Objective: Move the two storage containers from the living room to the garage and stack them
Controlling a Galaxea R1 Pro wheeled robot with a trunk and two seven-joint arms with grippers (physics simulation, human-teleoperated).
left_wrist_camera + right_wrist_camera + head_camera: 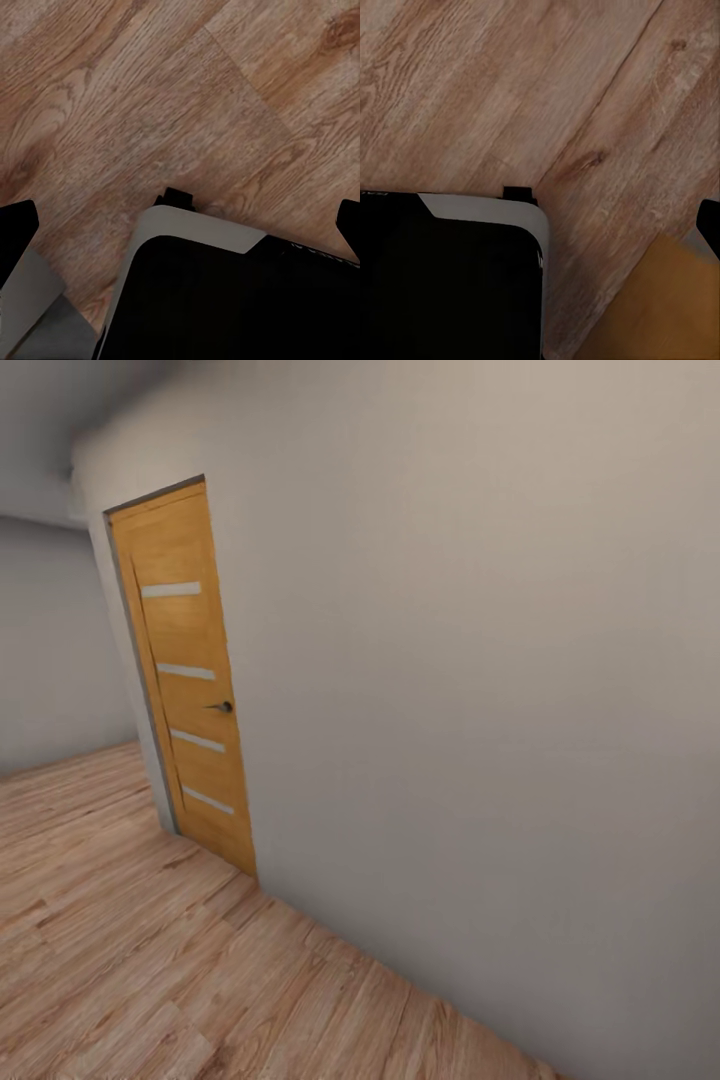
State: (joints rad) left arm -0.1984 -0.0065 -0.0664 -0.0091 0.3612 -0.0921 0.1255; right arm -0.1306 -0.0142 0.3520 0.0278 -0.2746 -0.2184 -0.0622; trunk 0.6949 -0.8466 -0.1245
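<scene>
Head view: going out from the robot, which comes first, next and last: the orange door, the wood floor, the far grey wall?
1. wood floor: just below the robot, across the bottom.
2. orange door: ahead on the left, set in the near wall.
3. far grey wall: beyond the door, at the left edge.

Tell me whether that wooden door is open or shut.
Shut: the door sits flush in its frame, with no gap showing and its handle facing the room.

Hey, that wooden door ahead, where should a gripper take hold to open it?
Grip the dark lever handle at mid-height on the door, near its right edge, coming straight from the front. It juts out horizontally, so fingers would close above and below it.
</scene>
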